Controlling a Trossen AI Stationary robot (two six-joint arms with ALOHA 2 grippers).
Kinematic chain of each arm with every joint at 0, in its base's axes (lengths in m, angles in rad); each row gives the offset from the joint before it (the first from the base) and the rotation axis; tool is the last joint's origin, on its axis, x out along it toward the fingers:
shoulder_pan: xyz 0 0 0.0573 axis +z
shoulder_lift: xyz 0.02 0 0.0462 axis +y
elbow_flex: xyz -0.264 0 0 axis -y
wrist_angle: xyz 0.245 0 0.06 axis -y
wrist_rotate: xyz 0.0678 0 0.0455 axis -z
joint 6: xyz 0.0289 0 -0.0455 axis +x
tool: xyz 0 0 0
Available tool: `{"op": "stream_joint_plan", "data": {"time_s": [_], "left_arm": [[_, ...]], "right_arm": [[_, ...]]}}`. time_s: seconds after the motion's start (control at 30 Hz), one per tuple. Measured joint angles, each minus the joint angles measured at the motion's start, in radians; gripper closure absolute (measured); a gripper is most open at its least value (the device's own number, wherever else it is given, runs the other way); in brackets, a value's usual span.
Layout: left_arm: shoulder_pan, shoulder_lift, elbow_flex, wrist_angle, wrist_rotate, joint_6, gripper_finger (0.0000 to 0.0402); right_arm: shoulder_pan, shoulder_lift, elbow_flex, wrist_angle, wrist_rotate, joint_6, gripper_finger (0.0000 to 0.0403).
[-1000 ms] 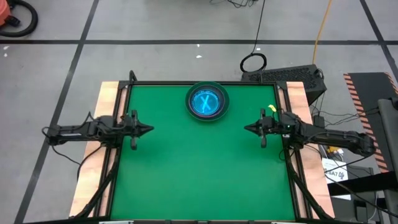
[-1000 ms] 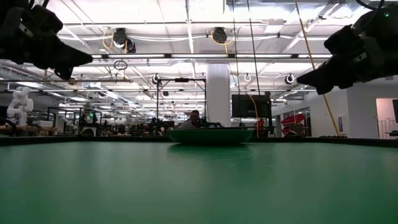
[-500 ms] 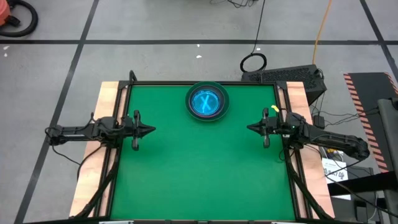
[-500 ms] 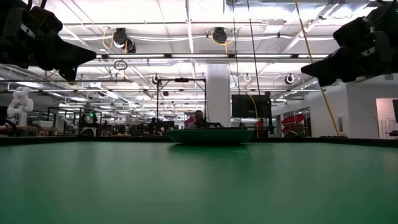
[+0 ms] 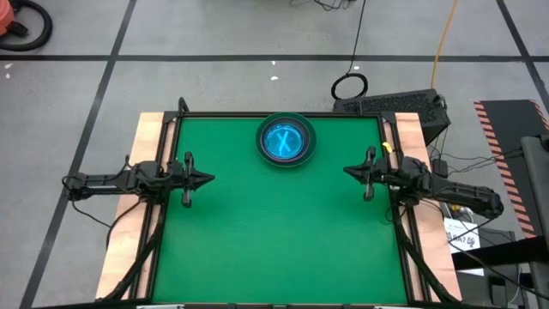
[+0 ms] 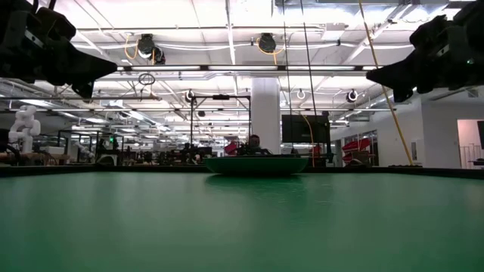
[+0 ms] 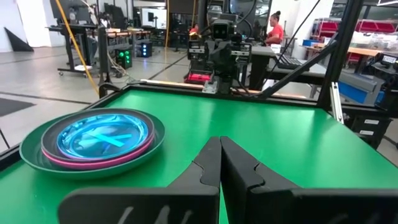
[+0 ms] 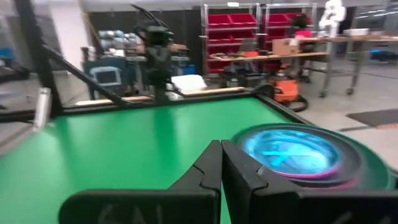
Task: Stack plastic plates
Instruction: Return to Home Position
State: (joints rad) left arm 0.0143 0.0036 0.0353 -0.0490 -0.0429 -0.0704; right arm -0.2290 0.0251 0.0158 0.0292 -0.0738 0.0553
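Note:
The plates sit nested in one stack (image 5: 287,140) at the middle of the table's far edge: a dark green-grey plate at the bottom, a pink rim (image 7: 93,160) above it, a translucent cyan plate (image 7: 99,135) on top. The stack also shows in the right wrist view (image 8: 298,155) and the low view (image 6: 257,164). My left gripper (image 5: 208,179) hovers shut at the table's left side, above the green surface. My right gripper (image 5: 346,172) hovers shut at the right side. Neither touches the stack.
The green table top (image 5: 274,232) is framed by a black rail with wooden side strips (image 5: 137,172). A large black box lies beyond the far right corner. People stand in the room behind the table (image 6: 253,143).
My right gripper has drifted slightly toward the table's far edge and risen a little, staying shut. My left gripper has shifted a little toward the table's middle. The plate stack has stayed where it was.

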Motion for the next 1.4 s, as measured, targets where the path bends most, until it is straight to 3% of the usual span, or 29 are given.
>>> {"op": "stream_joint_plan", "data": {"time_s": [0.3, 1.03, 1.4], "left_arm": [[0.0, 0.0, 0.0, -0.001, 0.0, 0.012, 0.0401], [-0.014, 0.001, -0.001, -0.006, 0.046, -0.046, 0.0401], [-0.048, 0.001, -0.002, -0.006, 0.038, 0.046, 0.0401]], "right_arm": [[0.12, -0.005, 0.0, -0.008, 0.027, -0.024, 0.0403], [0.12, -0.003, 0.0, -0.005, 0.022, 0.011, 0.0397], [0.12, -0.003, 0.0, -0.004, 0.021, 0.011, 0.0395]]}}
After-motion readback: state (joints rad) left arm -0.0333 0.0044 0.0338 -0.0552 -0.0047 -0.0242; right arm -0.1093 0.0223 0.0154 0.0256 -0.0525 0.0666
